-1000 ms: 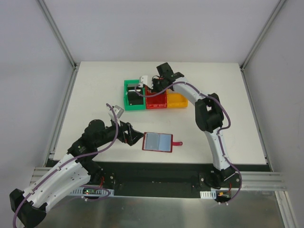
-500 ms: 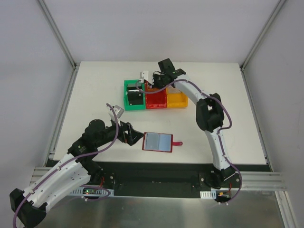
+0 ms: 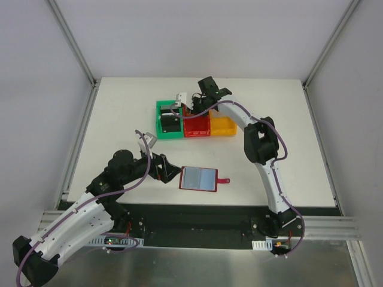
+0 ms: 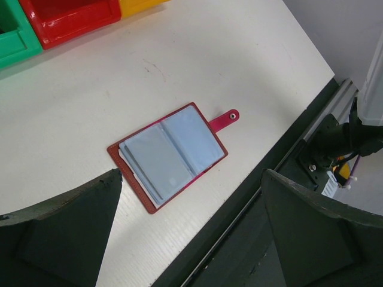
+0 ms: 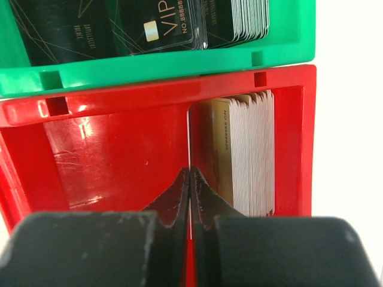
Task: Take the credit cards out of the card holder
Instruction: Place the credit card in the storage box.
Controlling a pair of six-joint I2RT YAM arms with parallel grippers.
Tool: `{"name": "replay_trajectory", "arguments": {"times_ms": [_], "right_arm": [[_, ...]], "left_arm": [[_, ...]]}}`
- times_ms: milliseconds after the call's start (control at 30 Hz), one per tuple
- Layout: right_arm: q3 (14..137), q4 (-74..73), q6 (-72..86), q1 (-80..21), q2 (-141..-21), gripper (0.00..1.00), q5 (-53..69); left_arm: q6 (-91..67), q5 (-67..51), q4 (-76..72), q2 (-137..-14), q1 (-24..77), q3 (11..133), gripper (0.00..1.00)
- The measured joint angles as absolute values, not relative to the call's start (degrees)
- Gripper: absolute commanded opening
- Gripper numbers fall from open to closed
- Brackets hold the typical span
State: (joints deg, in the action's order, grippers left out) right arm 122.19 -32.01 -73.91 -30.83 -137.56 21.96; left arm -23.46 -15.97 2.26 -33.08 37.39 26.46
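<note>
The right arm stretches far across the table, its gripper (image 5: 190, 174) pinched tight on one credit card (image 5: 189, 134), edge-on over the red bin (image 5: 108, 149). The left gripper (image 3: 166, 172) hangs spread wide beside the opened card holder (image 4: 170, 155), which lies flat.

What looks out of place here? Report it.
Nothing stands out. The card holder lies open, flat on the table; the right gripper pinches one card edge-on over the red bin, beside a neat upright stack.
</note>
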Motion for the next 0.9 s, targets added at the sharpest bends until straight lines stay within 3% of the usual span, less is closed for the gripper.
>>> {"name": "replay_trajectory", "arguments": {"times_ms": [733, 800, 900], "right_arm": [[122.78, -32.1, -73.49, -30.79, -137.99, 0.0, 20.95], [122.78, -31.62, -73.47, -30.79, -138.1, 0.03, 20.78], [122.78, -31.03, -73.08, -30.79, -138.12, 0.14, 20.4]], "left_arm": [[-23.46, -15.99, 2.24, -33.39, 37.39, 26.46, 0.99], [-23.49, -15.99, 2.17, -33.39, 37.39, 26.46, 0.99], [-23.46, -15.99, 1.69, -33.43, 37.39, 26.46, 0.99]]}}
